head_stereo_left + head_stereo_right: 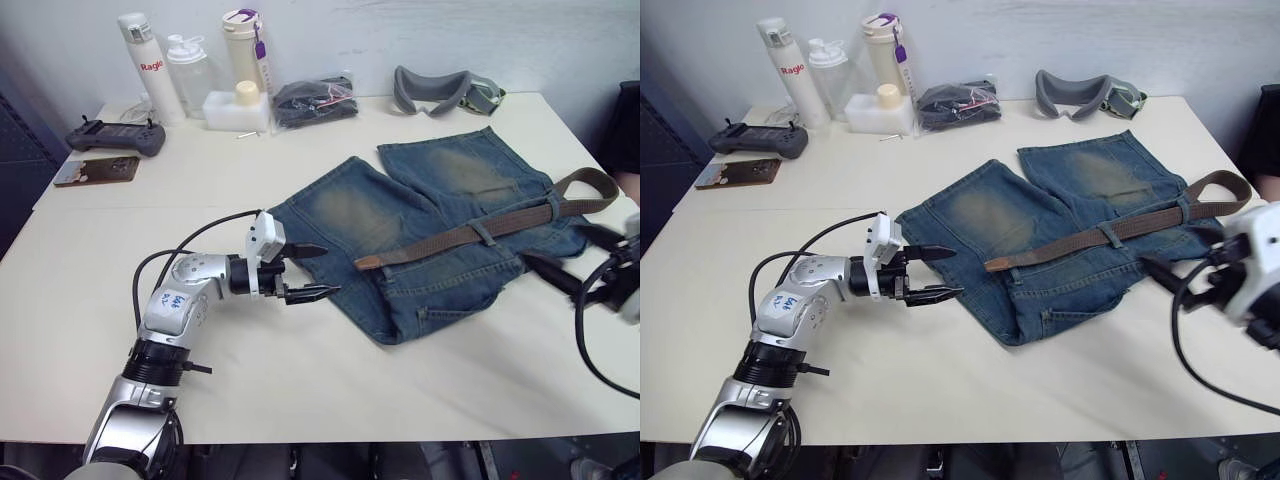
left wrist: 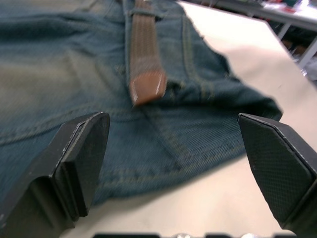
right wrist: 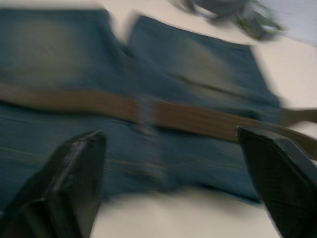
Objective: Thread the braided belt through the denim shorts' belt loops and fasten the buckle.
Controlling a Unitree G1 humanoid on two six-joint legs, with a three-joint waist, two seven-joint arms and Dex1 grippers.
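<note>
Denim shorts (image 1: 440,235) spread toward table's (image 1: 300,350) right edge | braided belt (image 1: 470,232) lies across them | left gripper (image 1: 306,272) spread wide, empty | right gripper (image 1: 565,257) spread wide, empty

A broad cream-white bench (image 1: 300,350) spans the scene, its top made of two slabs that meet at a faint seam running across it. Behind its far edge stands a plain pale grey-white wall (image 1: 560,40). To the robot's left of the bench a dark panel (image 1: 15,170) stands in shadow. Even, soft light falls over the whole surface, with only faint shadows.
</note>
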